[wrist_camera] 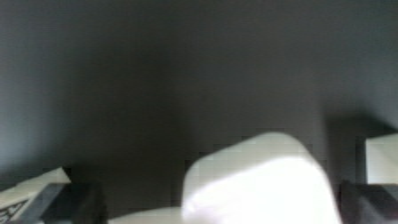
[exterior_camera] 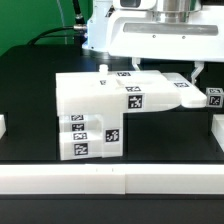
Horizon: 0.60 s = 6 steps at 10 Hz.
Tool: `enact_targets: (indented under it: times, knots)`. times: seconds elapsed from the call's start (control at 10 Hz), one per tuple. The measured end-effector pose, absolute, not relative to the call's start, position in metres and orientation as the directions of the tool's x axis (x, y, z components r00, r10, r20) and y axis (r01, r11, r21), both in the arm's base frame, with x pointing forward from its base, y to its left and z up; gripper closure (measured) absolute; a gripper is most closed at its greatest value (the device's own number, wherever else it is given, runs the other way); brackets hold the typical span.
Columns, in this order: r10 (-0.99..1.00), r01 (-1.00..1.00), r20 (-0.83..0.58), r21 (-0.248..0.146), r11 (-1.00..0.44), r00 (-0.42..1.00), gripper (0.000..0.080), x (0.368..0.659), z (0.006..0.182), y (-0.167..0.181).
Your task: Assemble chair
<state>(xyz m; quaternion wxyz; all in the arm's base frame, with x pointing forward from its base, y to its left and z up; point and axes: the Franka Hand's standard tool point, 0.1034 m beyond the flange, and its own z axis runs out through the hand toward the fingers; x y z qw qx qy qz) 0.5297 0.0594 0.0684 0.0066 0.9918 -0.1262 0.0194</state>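
Observation:
The chair point(exterior_camera: 95, 118) is a chunky white block of joined parts with black-and-white tags, standing in the middle of the black table. A flatter tagged slab point(exterior_camera: 160, 97) reaches from its top toward the exterior view's right. My large white gripper point(exterior_camera: 190, 78) hangs over that right end, one finger point(exterior_camera: 198, 72) reaching down to the slab. The wrist view is dark and blurred. It shows a rounded white shape point(wrist_camera: 258, 185) close under the camera, a tagged corner point(wrist_camera: 32, 192) and another white piece point(wrist_camera: 377, 160). The jaws are open and hold nothing.
A white rail point(exterior_camera: 110, 182) runs along the table's front edge. Small white pieces sit at the exterior view's left edge point(exterior_camera: 3, 126) and right edge point(exterior_camera: 216, 128). A small tagged part point(exterior_camera: 213, 98) lies just right of the slab.

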Motion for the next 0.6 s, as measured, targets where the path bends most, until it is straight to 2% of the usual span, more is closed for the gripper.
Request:
enact_targets:
  times: [0.6]
  knots:
    - [-0.232, -0.233, 0.054, 0.01, -0.972, 0.971, 0.0151, 0.5379, 0.0676, 0.0565]
